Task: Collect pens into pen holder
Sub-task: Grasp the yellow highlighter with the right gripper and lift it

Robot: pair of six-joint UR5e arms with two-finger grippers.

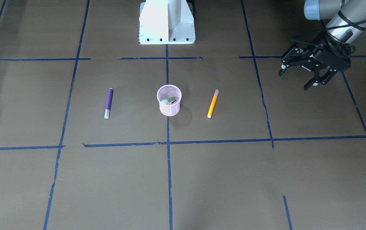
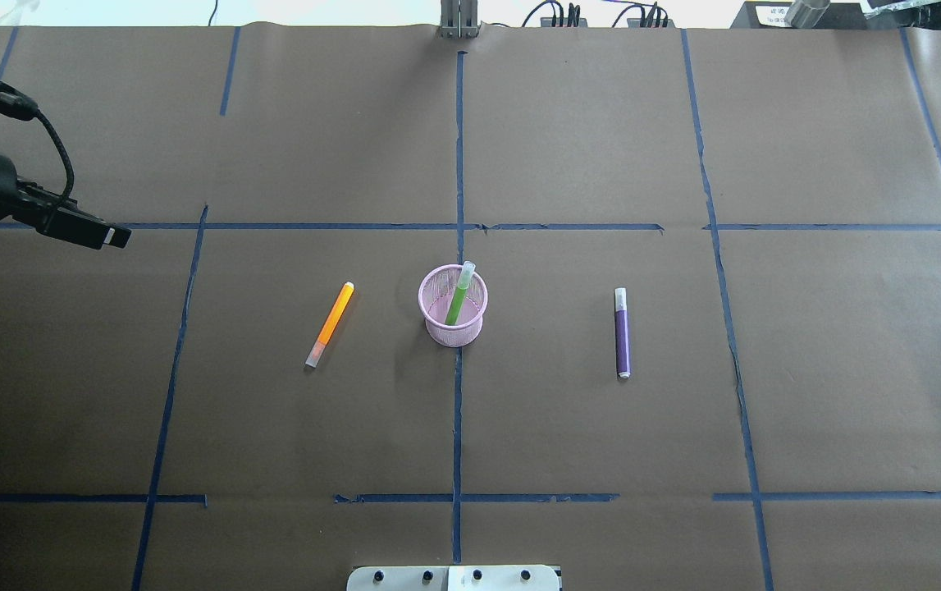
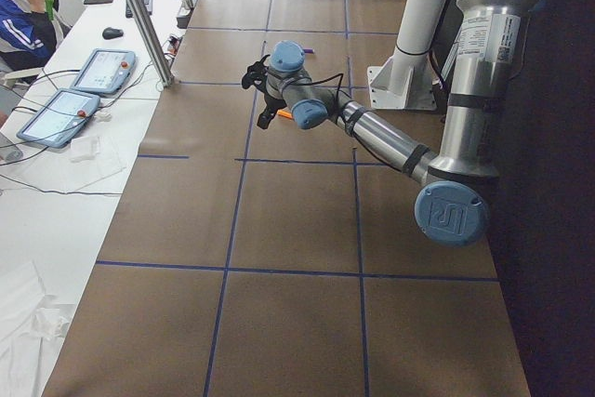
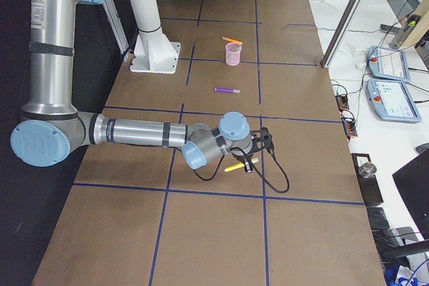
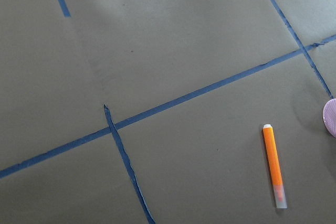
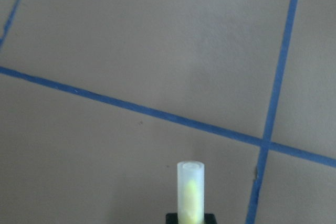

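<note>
The pink mesh pen holder (image 1: 170,110) (image 2: 454,332) stands upright mid-table with a green pen (image 2: 459,297) leaning inside it. An orange pen (image 1: 212,103) (image 5: 274,163) lies flat on the side of my left arm, a purple pen (image 1: 108,103) (image 2: 622,332) flat on the other side. My left gripper (image 1: 296,78) hovers open and empty, well away from the orange pen. Far off toward the table's right end, my right gripper (image 4: 249,162) is shut on a yellow pen (image 6: 190,190) (image 4: 234,166), whose pale cap points outward above the paper.
The white robot base (image 1: 167,22) stands behind the holder. Blue tape lines grid the brown paper. Beyond the table's far edge is a white desk with tablets (image 4: 389,65), a metal post (image 3: 139,16) and a seated person (image 3: 19,6).
</note>
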